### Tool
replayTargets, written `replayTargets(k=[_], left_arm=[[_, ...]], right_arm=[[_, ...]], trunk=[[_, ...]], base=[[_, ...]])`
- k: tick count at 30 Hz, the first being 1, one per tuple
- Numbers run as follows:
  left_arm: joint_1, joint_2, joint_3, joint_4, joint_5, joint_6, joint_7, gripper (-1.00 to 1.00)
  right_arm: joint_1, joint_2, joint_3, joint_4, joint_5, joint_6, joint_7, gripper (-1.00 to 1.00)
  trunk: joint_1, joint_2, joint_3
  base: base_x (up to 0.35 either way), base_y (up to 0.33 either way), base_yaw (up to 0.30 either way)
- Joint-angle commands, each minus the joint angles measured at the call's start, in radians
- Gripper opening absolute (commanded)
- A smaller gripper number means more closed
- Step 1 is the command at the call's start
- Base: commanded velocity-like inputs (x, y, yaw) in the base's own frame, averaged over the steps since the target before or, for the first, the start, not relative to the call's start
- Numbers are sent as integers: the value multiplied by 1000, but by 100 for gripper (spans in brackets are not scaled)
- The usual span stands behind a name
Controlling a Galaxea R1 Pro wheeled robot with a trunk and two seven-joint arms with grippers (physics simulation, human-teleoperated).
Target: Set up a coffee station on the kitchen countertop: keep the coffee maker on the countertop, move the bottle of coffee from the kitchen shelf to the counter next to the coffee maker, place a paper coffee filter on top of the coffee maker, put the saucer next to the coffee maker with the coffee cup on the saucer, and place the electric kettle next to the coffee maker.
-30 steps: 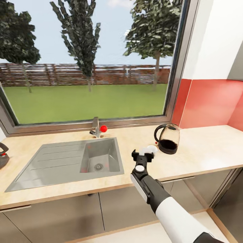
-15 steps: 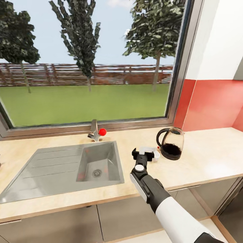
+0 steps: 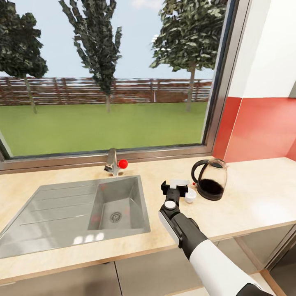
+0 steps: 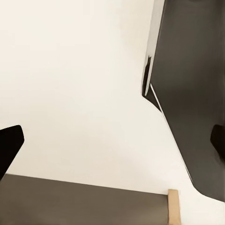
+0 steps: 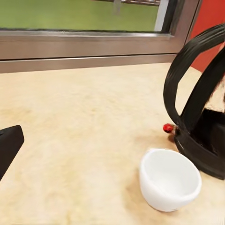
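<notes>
Right gripper (image 3: pixel 177 187) jaws apart, empty; coffee cup (image 5: pixel 169 179) just ahead, beside electric kettle (image 3: pixel 210 179). Left gripper: state unclear.

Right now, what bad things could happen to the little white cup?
The coffee cup sits on the countertop right beside the glass kettle, maybe touching it. If the right gripper pushes forward, its open jaws could knock the cup over or bump the kettle. No saucer is under the cup.
</notes>
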Motion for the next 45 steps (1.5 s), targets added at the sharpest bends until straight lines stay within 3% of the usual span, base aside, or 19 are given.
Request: replayTargets(k=[1, 11, 18, 30, 45], left_arm=[[-1, 0, 7, 2, -11, 1, 4, 100], [-1, 0, 7, 2, -11, 0, 5, 100], [0, -1, 7, 2, -11, 0, 6, 100], [0, -1, 7, 2, -9, 1, 6, 100], [0, -1, 8, 2, -9, 1, 6, 100]], right_arm=[[-1, 0, 1, -1, -2, 8, -6, 100], [-1, 0, -3, -1, -2, 9, -7, 100], [-1, 0, -37, -1, -2, 9, -7, 100], [-1, 0, -41, -1, -2, 10, -11, 100], [-1, 0, -95, 45, -3, 8, -43, 100]], trunk=[[1, -2, -2], [1, -2, -2], [1, -2, -2], [1, -2, -2], [1, -2, -2]], base=[[222, -159, 0], [111, -74, 0], [1, -1, 0], [111, 0, 0], [32, 0, 0]])
